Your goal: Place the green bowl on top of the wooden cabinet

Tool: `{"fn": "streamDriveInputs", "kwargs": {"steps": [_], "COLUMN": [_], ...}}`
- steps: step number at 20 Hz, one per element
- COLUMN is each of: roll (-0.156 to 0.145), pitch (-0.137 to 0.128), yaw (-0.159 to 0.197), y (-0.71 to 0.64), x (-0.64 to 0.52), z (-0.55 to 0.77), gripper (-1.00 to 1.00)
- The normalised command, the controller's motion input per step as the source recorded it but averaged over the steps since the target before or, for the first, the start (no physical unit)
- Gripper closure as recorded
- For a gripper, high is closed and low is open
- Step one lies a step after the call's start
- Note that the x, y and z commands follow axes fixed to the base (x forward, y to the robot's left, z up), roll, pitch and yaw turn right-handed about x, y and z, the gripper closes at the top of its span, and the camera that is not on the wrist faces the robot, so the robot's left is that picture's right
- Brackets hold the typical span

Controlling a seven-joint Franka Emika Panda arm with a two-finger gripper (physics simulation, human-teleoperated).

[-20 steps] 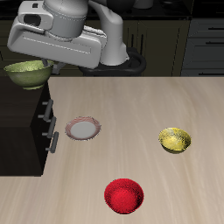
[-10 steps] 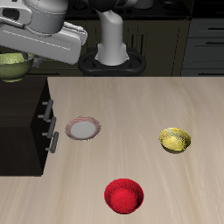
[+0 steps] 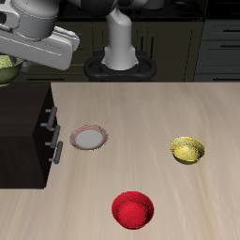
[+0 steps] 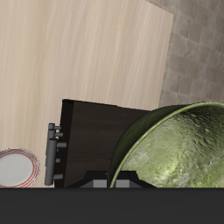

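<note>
Green bowl [image 4: 175, 144] carried in air above wooden cabinet [image 3: 23, 131], near its far edge, not yet set down; gripper [image 4: 122, 182] looks clamped on bowl rim, lifted to clear the flat top. Plate [image 3: 88, 139] beside cabinet

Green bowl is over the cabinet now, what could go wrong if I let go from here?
1. In the exterior view the green bowl hangs above the wooden cabinet, not resting on it; released there, it may bounce or roll off.
2. It sits at that view's edge, partly cut off, so its spot over the top is hard to judge.
3. The wrist view shows the bowl tilted, and the claw itself is beside its rim, so lower first.
</note>
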Motion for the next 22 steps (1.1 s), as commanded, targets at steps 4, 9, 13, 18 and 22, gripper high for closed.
{"fn": "streamDriveInputs", "kwargs": {"steps": [4, 9, 13, 18, 22], "roll": [-0.011, 0.006, -0.013, 0.003, -0.006], "pitch": [0.025, 0.024, 0.018, 0.046, 0.086], "yaw": [0.0, -0.011, -0.002, -0.007, 0.0], "y": [-0.07, -0.02, -0.08, 0.04, 0.04], "x": [0.0, 0.02, 0.03, -0.03, -0.04], "z": [-0.19, -0.19, -0.15, -0.19, -0.16], "gripper": [1.0, 1.0, 1.0, 1.0, 1.0]}}
